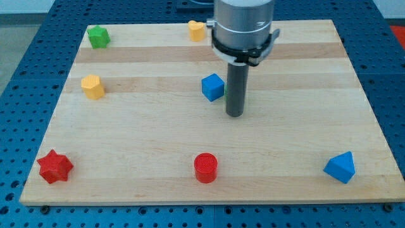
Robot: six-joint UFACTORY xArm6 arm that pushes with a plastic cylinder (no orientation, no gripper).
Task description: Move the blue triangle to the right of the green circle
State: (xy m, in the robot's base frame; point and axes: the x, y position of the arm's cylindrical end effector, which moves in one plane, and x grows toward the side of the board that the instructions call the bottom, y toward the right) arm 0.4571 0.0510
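The blue triangle (340,167) lies near the board's bottom right corner. I see a green circle just behind my tip, mostly hidden; the other green block (98,36) sits at the top left corner, and its shape looks more like a star. My tip (235,114) rests on the board near the middle, far up and left of the blue triangle. It stands just right of a blue cube (213,87), and no block touches it. The arm's body hides part of the board's top edge.
A yellow heart-like block (197,30) sits at the top edge, left of the arm. A yellow hexagon (92,86) is at the left. A red star (55,166) is at the bottom left and a red cylinder (205,167) at the bottom middle. The wooden board (304,95) lies on a blue perforated table.
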